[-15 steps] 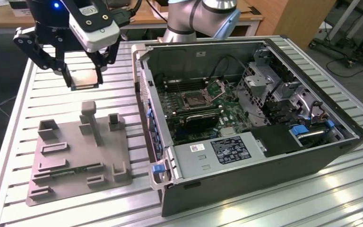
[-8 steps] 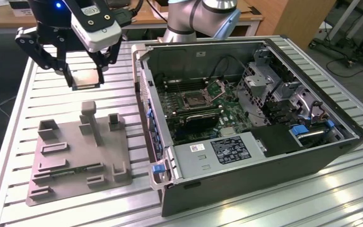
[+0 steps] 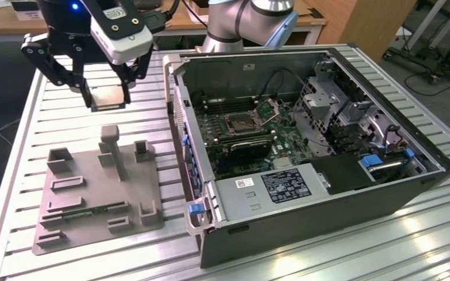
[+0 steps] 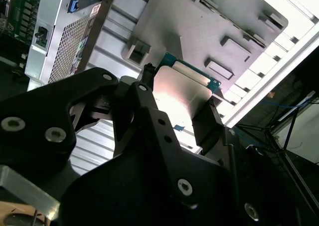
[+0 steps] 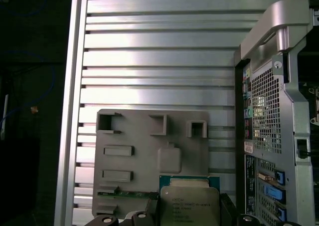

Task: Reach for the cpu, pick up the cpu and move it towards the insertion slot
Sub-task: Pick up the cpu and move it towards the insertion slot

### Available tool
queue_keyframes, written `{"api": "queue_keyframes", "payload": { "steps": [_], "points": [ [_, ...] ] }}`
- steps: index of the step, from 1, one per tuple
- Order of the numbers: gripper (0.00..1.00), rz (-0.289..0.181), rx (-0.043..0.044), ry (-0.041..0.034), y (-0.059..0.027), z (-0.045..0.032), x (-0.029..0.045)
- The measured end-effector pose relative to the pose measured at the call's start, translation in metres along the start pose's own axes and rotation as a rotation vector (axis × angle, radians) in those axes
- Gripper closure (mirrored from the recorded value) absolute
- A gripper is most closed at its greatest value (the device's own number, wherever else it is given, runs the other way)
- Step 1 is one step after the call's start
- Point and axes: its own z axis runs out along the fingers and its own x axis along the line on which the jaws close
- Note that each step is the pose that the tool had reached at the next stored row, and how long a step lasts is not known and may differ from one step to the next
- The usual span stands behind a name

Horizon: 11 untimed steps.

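Aloft, the claw (image 3: 106, 98) clamps the square cpu (image 5: 189, 204), silver-topped, green-edged.

From where I stand, the tool (image 3: 109, 98) hangs at the exterior view's upper left. Its black linkage fingers (image 3: 128, 82) point downward and are drawn in on the cpu (image 3: 106, 92), one against each opposite edge. In the second wrist view the fingers (image 4: 207, 121) clamp the chip's sides, with its shiny face turned toward the camera. A pale camera block (image 3: 119, 32) rides on the wrist, and the arm (image 3: 248, 20), grey and silver at its joints, stands behind at the top of the exterior view.
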Motion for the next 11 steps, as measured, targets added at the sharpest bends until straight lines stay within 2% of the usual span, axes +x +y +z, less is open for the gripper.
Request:
{"api": "queue_keyframes", "payload": {
  "steps": [11],
  "points": [
    [0.45, 0.000, 0.0001, 0.0000, 0.0000, 0.0000, -0.0028]
  ]
}}
